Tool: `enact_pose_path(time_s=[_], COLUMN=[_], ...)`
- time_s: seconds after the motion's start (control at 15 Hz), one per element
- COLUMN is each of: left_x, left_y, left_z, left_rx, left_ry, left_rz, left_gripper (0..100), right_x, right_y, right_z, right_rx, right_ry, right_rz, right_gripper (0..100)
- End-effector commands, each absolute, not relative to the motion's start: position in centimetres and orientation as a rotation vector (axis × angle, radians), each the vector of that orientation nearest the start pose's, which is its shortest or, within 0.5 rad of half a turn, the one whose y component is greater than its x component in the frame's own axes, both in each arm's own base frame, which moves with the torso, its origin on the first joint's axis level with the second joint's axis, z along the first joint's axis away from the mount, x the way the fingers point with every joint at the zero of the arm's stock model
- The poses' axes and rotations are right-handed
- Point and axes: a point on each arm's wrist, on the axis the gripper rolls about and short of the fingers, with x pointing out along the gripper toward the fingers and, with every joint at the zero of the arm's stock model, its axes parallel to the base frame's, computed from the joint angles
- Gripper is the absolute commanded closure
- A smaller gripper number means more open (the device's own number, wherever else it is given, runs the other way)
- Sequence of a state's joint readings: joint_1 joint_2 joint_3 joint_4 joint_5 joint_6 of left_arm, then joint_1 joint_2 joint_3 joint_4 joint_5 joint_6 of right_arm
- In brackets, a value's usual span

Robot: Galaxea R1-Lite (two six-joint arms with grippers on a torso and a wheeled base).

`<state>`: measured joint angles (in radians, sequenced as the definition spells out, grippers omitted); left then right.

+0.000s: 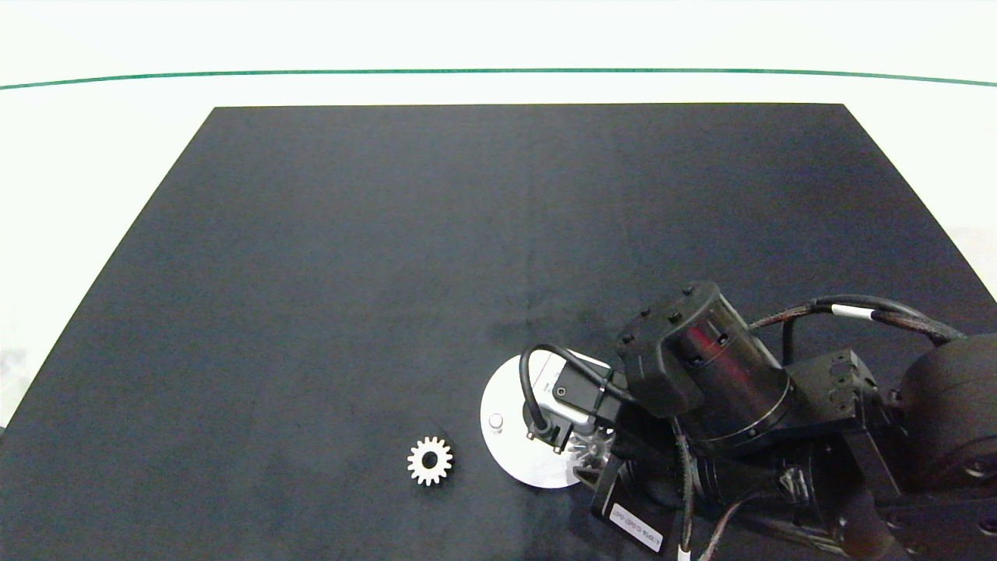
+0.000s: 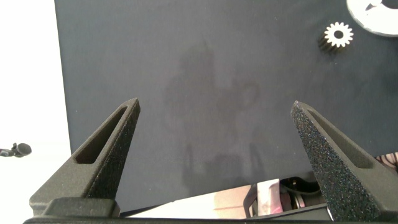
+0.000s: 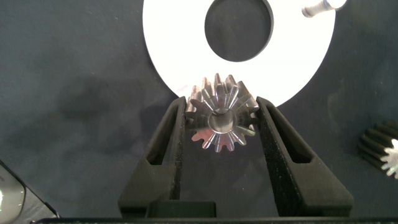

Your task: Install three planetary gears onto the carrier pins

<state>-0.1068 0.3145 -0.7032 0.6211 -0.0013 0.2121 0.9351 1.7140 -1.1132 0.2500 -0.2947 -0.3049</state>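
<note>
The white ring-shaped disc (image 1: 510, 405) lies on the dark mat near the front. One carrier pin (image 1: 495, 421) stands up on its left part, and the same pin (image 3: 320, 7) shows in the right wrist view. My right gripper (image 3: 221, 106) is shut on a silver planetary gear (image 3: 221, 121), held tilted over the rim of the disc (image 3: 174, 56). Whether this gear sits on a pin is hidden. A second gear (image 1: 429, 460) lies flat on the mat just left of the disc. My left gripper (image 2: 214, 106) hovers open and empty over bare mat, away from that gear (image 2: 339, 34).
The right arm (image 1: 701, 374) covers the disc's right half in the head view. The black mat (image 1: 389, 273) stretches far back and to the left, with the white tabletop (image 1: 78, 156) around it. The left arm is outside the head view.
</note>
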Motion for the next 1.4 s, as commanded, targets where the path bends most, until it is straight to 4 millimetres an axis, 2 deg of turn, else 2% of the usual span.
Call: enact_pose_path(time_s=[0.07,0.67,0.73,1.27,1.33,1.4], left_x=[-5.3,-5.3,-5.3,-5.3,-5.3,-5.4], left_y=[0.6,0.6,0.6,0.6,0.6,0.6], left_z=[20.6,20.6,20.7,20.7,20.7,20.8], left_rx=[0.224,0.224,0.224,0.224,0.224,0.224], left_ry=[0.218,0.218,0.216,0.214,0.214,0.211], left_rz=[-0.133,-0.133,-0.132,-0.132,-0.135,-0.135], left_gripper=[0,0,0,0,0,0], right_x=[18.2,18.4,18.5,18.5,18.3,17.6], right_y=[23.8,23.7,23.7,23.8,23.4,22.5], right_z=[18.1,17.9,17.9,17.9,18.4,20.3], right_rx=[-0.79,-0.792,-0.792,-0.789,-0.784,-0.756], right_ry=[0.623,0.634,0.634,0.633,0.619,0.565], right_rz=[0.716,0.709,0.707,0.707,0.706,0.692], right_gripper=[96,96,0,0,0,0])
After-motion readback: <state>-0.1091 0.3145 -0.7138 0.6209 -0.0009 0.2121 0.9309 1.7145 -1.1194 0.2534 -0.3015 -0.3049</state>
